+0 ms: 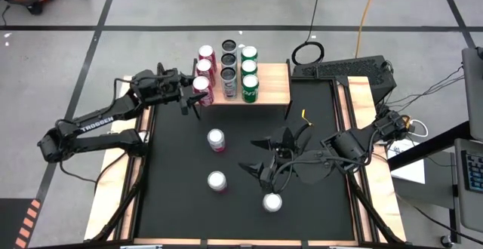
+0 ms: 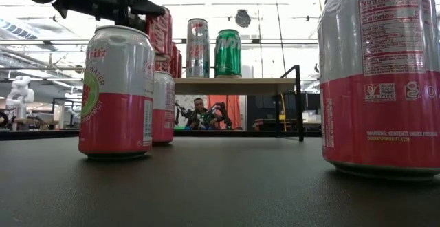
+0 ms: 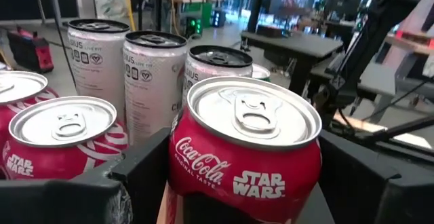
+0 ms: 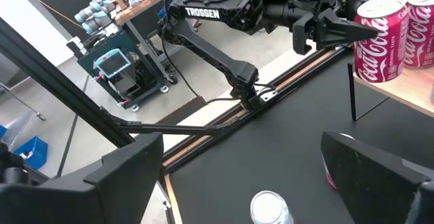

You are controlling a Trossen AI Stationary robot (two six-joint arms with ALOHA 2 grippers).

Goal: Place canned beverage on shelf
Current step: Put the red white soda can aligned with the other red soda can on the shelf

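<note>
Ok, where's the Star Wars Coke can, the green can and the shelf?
Star Wars Coca-Cola can (image 3: pixel 245 157): left wrist view, red side.
Green can (image 2: pixel 228 52): low view, its side.
Shelf (image 1: pixel 274 84): high view, wooden board.

Three red cola cans (image 1: pixel 206 53), three silver cans (image 1: pixel 229 73), three green cans (image 1: pixel 250 72); three pink-and-white cans (image 1: pixel 216 139) on the table

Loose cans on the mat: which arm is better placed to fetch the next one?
Right. The right pincer hangs open among the loose cans, while the left pincer is occupied at the shelf around a Coca-Cola can.
</note>
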